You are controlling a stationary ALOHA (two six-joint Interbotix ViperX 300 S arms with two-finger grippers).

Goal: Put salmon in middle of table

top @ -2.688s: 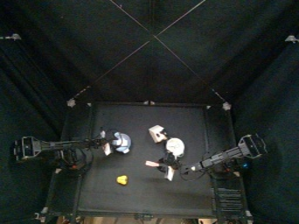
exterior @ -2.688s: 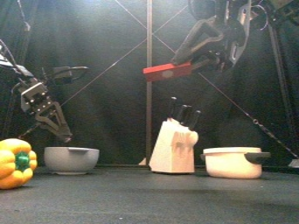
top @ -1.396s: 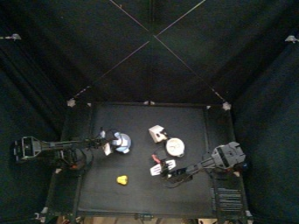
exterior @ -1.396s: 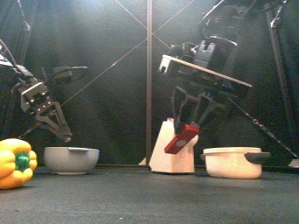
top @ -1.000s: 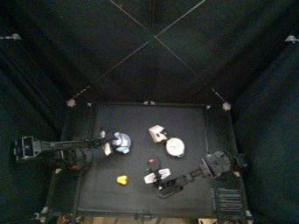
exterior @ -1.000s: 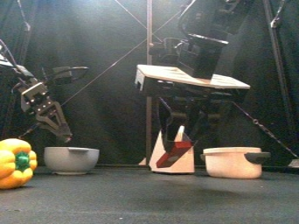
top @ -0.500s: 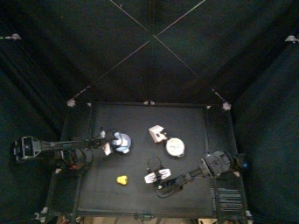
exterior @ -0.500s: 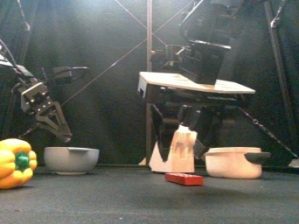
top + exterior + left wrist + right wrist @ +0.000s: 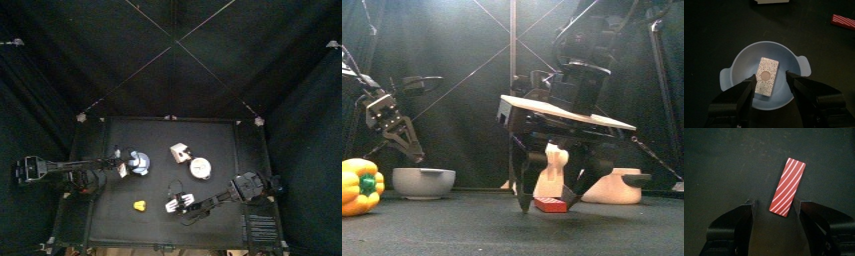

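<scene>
**Salmon lies flat on the table between the right gripper's spread jaws**

The table fills the middle of the pen, a matt-black square with metal posts at its corners; the right arm comes in from the right side in the top view and bends down over the front half of the tabletop; the left arm hangs on the left side, above a bowl.

The right gripper points down, its jaws standing wide apart with their tips near the table surface, one on each side of the salmon; the wrist view shows the salmon, a red slab with white stripes, lying flat on the black surface, free of both jaws; from above it sits a little right of the table's centre, towards the front.

The left gripper hovers with its jaws parted over the pale blue bowl, which holds a speckled rectangular block; nothing is gripped.

Behind the salmon stand a white knife block and, to its right, a white pot; a yellow bell pepper sits at the front left, just beside the bowl as seen from the front.
</scene>
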